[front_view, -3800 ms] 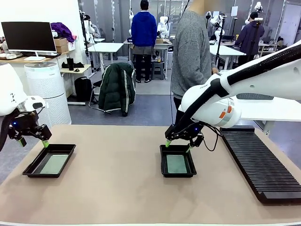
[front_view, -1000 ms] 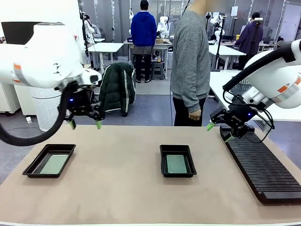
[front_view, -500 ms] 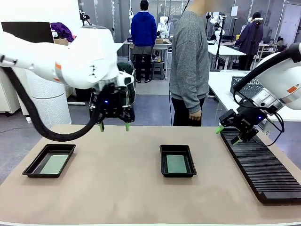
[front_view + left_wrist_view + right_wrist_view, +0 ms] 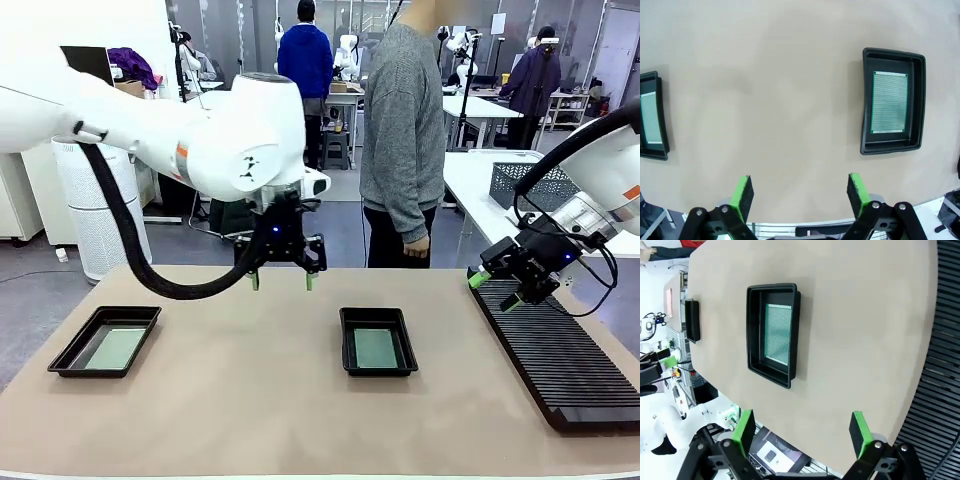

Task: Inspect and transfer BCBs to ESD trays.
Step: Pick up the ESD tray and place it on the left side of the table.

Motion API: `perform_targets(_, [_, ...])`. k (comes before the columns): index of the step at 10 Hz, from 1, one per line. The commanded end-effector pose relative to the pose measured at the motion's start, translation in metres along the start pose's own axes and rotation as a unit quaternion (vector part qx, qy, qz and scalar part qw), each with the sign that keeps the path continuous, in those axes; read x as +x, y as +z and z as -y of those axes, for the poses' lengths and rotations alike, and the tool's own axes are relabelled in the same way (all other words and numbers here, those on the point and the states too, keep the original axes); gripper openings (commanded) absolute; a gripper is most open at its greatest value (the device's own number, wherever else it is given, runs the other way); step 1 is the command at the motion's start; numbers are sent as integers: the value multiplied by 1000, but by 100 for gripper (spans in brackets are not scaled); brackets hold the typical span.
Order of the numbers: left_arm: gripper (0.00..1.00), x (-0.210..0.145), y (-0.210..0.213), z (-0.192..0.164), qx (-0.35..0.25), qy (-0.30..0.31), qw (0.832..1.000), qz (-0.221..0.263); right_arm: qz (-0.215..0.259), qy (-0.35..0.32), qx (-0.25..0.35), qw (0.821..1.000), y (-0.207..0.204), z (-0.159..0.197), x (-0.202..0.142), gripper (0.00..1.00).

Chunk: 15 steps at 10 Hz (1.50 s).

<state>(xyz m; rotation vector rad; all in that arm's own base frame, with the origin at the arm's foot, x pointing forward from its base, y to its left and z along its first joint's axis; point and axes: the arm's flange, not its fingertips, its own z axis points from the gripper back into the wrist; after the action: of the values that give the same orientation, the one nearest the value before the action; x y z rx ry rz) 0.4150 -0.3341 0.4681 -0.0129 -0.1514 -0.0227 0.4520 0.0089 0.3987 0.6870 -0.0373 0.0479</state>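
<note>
Front view, nearest the camera: two ESD trays sit on the tan table (image 4: 250,400). The middle tray (image 4: 378,341) holds a green BCB (image 4: 376,348) lying flat on its floor. The left tray (image 4: 106,340), well to the left of the middle tray, holds a second BCB (image 4: 112,348), also flat. To the right of the middle tray, a long black ribbed rack (image 4: 555,350) runs along the table's edge.

Beyond the middle tray and to its left, the left gripper (image 4: 281,281) hangs above the bare table, fingers pointing down, spread wide, with nothing between them. To the right of the middle tray, over the far end of the rack, the right gripper (image 4: 494,290) is tilted, its jaws likewise apart and empty.

Farther back, past the middle tray, a person in a grey sweater (image 4: 403,130) stands at the table's far side.
</note>
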Motion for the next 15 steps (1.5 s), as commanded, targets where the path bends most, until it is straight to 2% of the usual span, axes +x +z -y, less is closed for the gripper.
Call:
perform_targets(1, [100, 5, -3, 24, 16, 10, 1000, -7, 0, -2, -9, 1000, -1, -6, 0, 100])
perform_targets(7, [100, 6, -31, 83, 23, 20, 1000, -4, 0, -2, -9, 1000, -1, -6, 0, 100])
perform_targets(15, [100, 21, -80, 117, 27, 27, 999, -7, 0, -2, -9, 1000, -1, -6, 0, 100])
